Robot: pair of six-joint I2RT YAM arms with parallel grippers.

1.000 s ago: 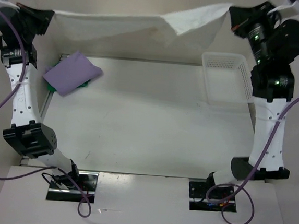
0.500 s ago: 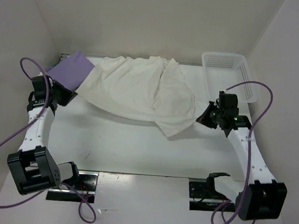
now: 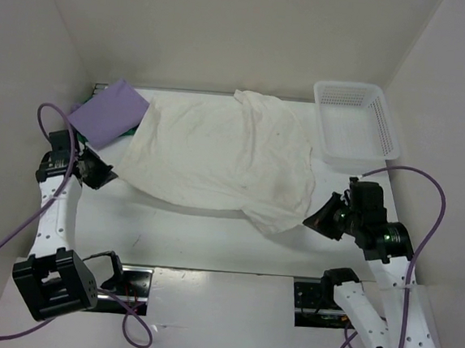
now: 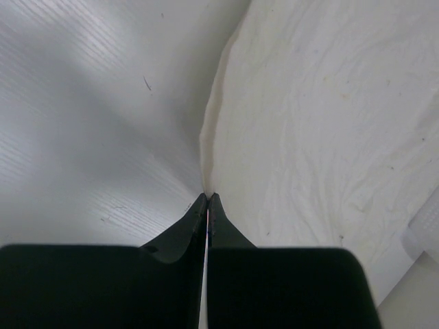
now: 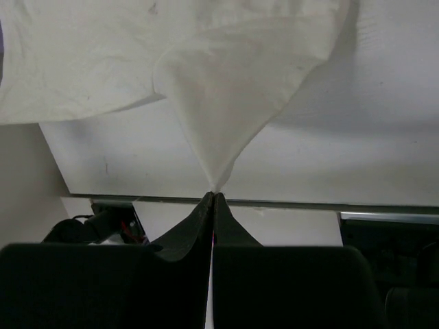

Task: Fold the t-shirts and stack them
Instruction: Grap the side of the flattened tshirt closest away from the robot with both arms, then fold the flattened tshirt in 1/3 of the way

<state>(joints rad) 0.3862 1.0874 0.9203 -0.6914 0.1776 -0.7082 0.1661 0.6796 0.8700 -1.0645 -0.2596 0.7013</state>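
A white t-shirt [image 3: 218, 152] lies spread across the middle of the table, its left side lapping over a folded light purple t-shirt [image 3: 106, 114] at the back left. My left gripper [image 3: 112, 176] is well above the table at the shirt's left edge and shut on that edge [image 4: 207, 197]. My right gripper [image 3: 308, 221] is at the near right, shut on a corner of the white t-shirt [image 5: 226, 103]. That corner is drawn into a taut point at the fingertips [image 5: 215, 195]. The fabric between the two grippers sags a little toward the near side.
A white mesh basket [image 3: 382, 122] stands at the back right corner. White walls close in the table at the back and on both sides. The arm bases and their cables sit along the near edge.
Both arms have swung down and toward the near side. The white t-shirt, stretched in the air at the back a second ago, now lies spread on the table. Both grips have stayed shut.
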